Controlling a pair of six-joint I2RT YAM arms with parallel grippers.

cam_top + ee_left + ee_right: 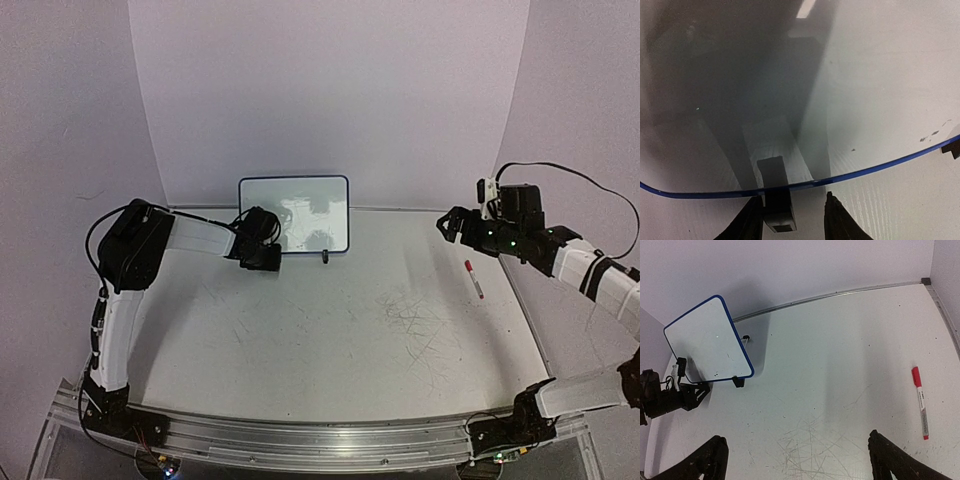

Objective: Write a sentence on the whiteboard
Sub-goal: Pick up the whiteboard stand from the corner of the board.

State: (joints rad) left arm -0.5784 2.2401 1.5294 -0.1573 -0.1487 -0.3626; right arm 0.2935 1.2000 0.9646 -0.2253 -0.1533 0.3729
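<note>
The whiteboard (295, 215) stands upright at the back of the table, its face showing only reflections and a few dark specks; no sentence is written on it yet. My left gripper (268, 252) is at the board's lower left corner. In the left wrist view its jaws (794, 199) straddle the board's black left foot (777, 212) below the blue rim (880, 167); the foot lies against the left finger, with a gap to the right one. My right gripper (443, 225) hovers wide open at the right, nothing between its fingers (715, 455). The board (707, 340) is far from it.
A red-capped marker (474, 278) lies on the table at the right, under the right arm, and also shows in the right wrist view (919, 402). The tabletop (400, 320) is scuffed with grey scratches. The board's other foot (325, 257) rests on the table.
</note>
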